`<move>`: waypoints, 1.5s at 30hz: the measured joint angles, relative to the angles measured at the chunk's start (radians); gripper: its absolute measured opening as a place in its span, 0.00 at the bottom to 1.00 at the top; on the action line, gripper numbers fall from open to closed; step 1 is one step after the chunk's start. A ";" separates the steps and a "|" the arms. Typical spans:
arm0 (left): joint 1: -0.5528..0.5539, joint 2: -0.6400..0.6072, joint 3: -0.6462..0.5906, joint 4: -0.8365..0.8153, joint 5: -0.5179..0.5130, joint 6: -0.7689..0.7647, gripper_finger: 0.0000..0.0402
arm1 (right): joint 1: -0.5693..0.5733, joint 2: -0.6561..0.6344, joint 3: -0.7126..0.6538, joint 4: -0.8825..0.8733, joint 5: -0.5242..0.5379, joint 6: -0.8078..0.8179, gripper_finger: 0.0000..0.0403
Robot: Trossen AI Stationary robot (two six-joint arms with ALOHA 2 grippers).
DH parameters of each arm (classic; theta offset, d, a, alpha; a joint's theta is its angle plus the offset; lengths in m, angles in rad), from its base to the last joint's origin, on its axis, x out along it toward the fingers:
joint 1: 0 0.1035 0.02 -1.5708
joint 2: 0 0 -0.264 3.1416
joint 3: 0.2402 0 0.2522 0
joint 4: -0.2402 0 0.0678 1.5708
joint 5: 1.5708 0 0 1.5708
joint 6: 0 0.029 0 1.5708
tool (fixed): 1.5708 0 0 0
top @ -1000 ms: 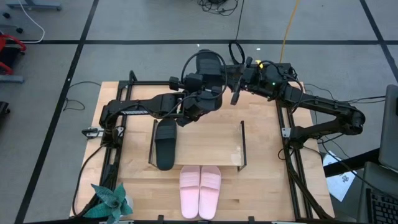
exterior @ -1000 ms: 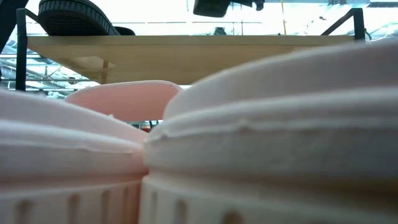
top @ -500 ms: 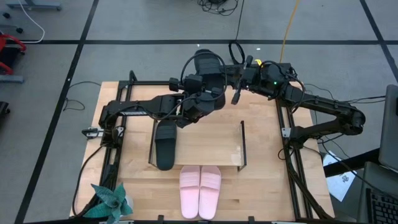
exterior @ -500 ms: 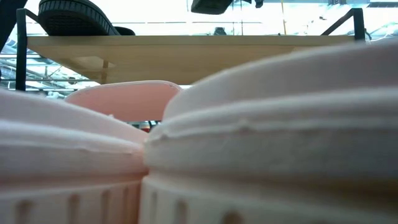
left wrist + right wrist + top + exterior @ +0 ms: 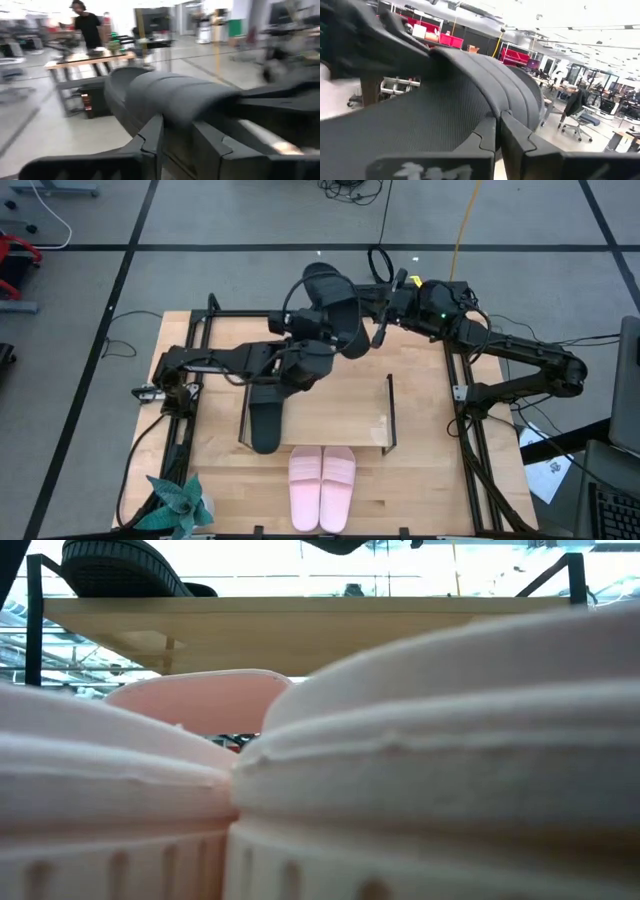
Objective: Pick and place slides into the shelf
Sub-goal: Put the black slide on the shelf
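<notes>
**Black slide held above the shelf's far edge**

Wooden table (image 5: 420, 470) carries the shelf (image 5: 340, 405) at its middle. One black slide (image 5: 266, 412) lies on the shelf's left end. The pink slides (image 5: 322, 474) sit side by side at the table's near edge. The right gripper (image 5: 378, 315) has its fingers clamped on the second black slide (image 5: 332, 298); the left gripper (image 5: 318, 348) sits just under it, fingers slightly apart.

Shelf (image 5: 330, 395) pale wood; pink slides (image 5: 322, 475) matte foam
</notes>
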 joint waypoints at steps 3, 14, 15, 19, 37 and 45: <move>-0.050 -0.013 0.001 0.007 0.014 0.010 0.23 | -0.008 0.005 -0.001 -0.011 0.007 0.011 0.00; -0.230 -0.040 0.000 0.023 -0.212 0.188 0.27 | 0.005 0.003 0.000 -0.002 -0.008 0.123 0.00; -0.243 -0.050 0.000 0.022 -0.213 0.221 0.27 | 0.013 0.003 0.000 -0.008 -0.010 0.147 0.00; -0.279 -0.102 0.000 0.014 -0.221 0.243 0.27 | 0.067 0.003 0.000 -0.021 -0.004 0.245 0.00; -0.474 -0.311 0.000 -0.218 -0.222 0.257 0.27 | 0.461 0.189 -0.024 0.091 0.727 0.480 0.00; -0.549 -0.337 0.000 -0.316 -0.222 0.230 0.27 | 0.615 0.221 -0.013 0.094 1.061 0.454 0.00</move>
